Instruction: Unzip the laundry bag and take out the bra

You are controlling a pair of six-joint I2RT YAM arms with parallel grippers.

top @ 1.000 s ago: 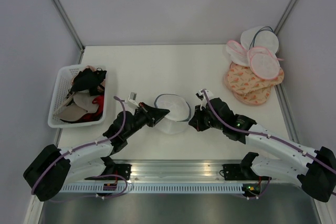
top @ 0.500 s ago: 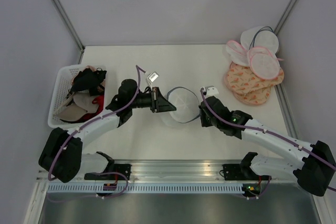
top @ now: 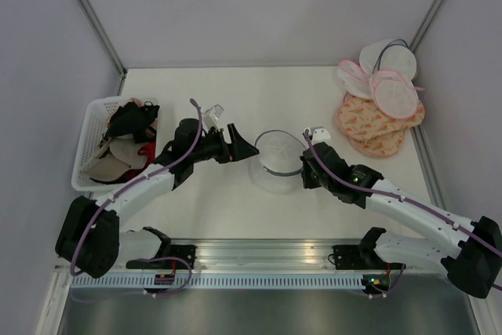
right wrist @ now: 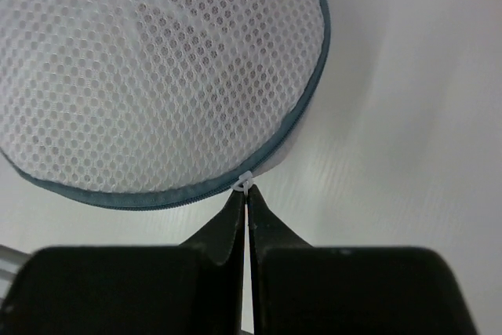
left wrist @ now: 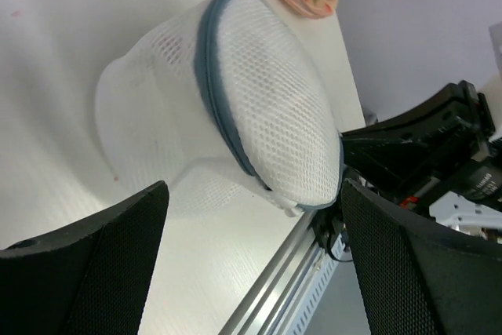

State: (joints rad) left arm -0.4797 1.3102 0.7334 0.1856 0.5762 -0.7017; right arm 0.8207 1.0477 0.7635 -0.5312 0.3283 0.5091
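The laundry bag (top: 276,159), white mesh with a dark grey zipper rim, stands on the table between the two arms. My left gripper (top: 244,147) is open just left of it. In the left wrist view its black fingers (left wrist: 94,272) stand wide apart short of the bag (left wrist: 259,107), with nothing between them. My right gripper (top: 307,175) is at the bag's right side. It is shut on the small white zipper pull (right wrist: 245,182) at the grey rim, the fingertips (right wrist: 235,209) pinched together. No bra shows through the mesh (right wrist: 157,76).
A white basket (top: 85,143) of mixed garments sits at the left edge. A pile of peach patterned and pink-rimmed round bags (top: 380,107) lies at the back right. An aluminium rail (top: 267,255) runs along the near edge, and grey walls close three sides.
My left gripper has opened and let go of the bag, shifting slightly toward the back. The bag has settled more upright. My right gripper stays shut on the zipper pull.
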